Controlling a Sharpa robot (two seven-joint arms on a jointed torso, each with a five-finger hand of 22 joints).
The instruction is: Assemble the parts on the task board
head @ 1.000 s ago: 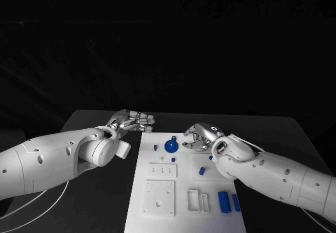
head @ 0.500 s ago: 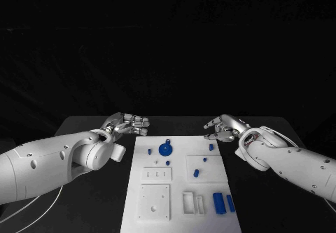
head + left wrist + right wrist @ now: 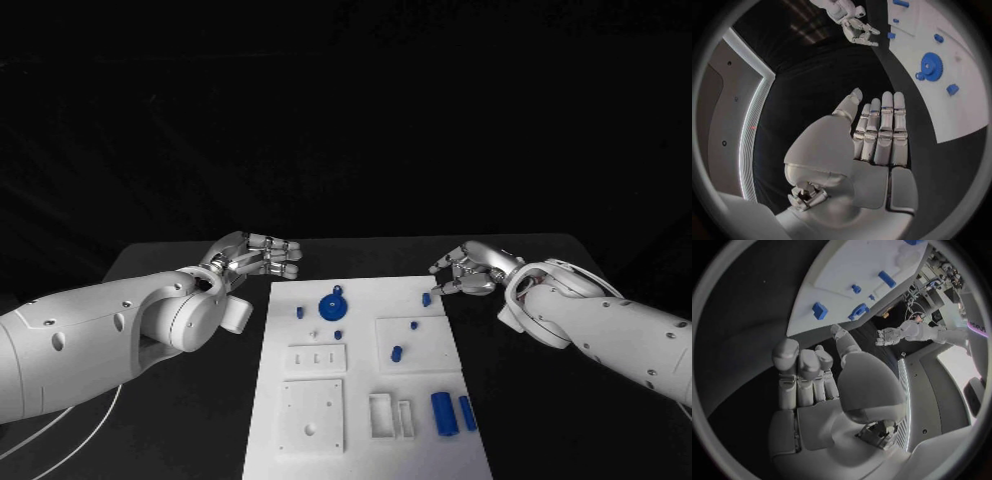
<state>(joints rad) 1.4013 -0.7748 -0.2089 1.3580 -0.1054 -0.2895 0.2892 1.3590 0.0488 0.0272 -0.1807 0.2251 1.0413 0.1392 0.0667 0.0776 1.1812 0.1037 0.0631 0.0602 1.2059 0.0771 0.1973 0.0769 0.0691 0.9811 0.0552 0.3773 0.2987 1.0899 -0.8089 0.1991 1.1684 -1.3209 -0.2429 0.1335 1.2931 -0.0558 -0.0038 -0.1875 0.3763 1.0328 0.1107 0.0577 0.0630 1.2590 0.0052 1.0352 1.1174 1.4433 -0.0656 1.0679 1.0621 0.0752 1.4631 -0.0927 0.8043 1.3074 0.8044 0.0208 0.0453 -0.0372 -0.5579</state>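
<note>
Parts [image 3: 333, 305] loose on task board [image 3: 433, 440], mid tabletop | L robot hand [image 3: 260, 256] off board's far-left corner, fingers half-curled, empty | R robot hand [image 3: 469, 271] off far-right corner, same, empty | L prob. parked clear, R still moving.

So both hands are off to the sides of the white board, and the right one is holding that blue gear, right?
Not quite. The blue gear lies on the task board, as the head view shows. The right hand holds nothing. Both it and the left hand do sit beside the board.
</note>
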